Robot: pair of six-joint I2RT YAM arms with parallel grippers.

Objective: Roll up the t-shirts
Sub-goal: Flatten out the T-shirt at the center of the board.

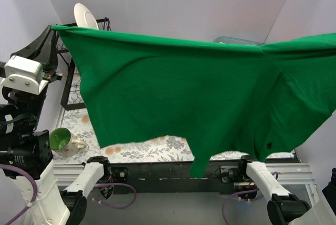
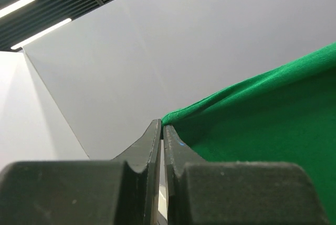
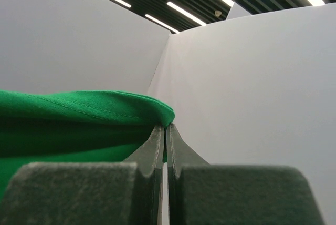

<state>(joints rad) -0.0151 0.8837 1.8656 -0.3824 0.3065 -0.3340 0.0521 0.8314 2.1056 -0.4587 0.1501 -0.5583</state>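
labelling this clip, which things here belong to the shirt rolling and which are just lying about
In the job: green t-shirt, left gripper, right gripper (both shut on it).
Lying about: green mug, white plate, black rack.

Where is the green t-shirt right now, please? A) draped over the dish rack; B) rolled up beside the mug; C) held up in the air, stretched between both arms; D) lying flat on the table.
C: the green t-shirt hangs spread in mid-air, with the left jaws and the right jaws each pinched shut on its upper edge.
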